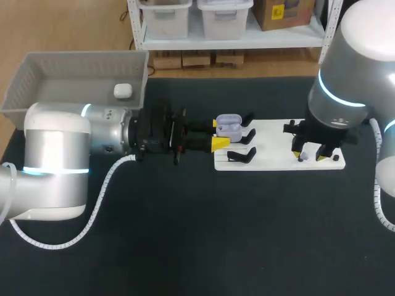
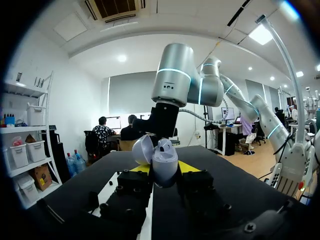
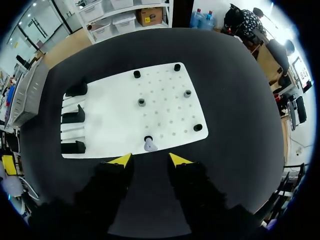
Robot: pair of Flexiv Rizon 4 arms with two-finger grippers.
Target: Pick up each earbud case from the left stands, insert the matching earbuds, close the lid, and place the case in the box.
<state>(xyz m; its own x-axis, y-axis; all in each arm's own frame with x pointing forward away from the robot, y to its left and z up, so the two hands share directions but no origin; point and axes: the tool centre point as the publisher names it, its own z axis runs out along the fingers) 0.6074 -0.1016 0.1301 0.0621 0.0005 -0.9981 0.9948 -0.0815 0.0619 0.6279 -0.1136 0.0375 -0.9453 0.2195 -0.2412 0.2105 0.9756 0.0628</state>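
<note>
One white case (image 1: 122,90) already lies in the grey box (image 1: 37,74) at the far left of the counter (image 1: 185,234), so we judge that part of the job done. All three black stands (image 1: 242,155) on the white board (image 1: 271,139) are empty.

Our left hand (image 1: 217,134) comes in level from the left. It is closed on the lavender case (image 1: 228,126), with a yellow tip against each side. The case is held just beside the stands' end of the board, with its lid tipped open. From the left wrist view we cannot tell for certain whether an earbud already sits inside.

Our right hand (image 3: 150,160) hangs over the peg end of the board, fingers spread and holding nothing. A single lavender earbud (image 3: 150,145) stands on a peg just ahead of its tips. The other pegs look bare.

As we read it, the task is well past halfway. What remains is to grasp that last earbud, seat it in the open case, shut the lid, and set the case in the box beside the white one. The insertion looks the fussiest step, since the earbud is small and the case opening is narrow.
</note>
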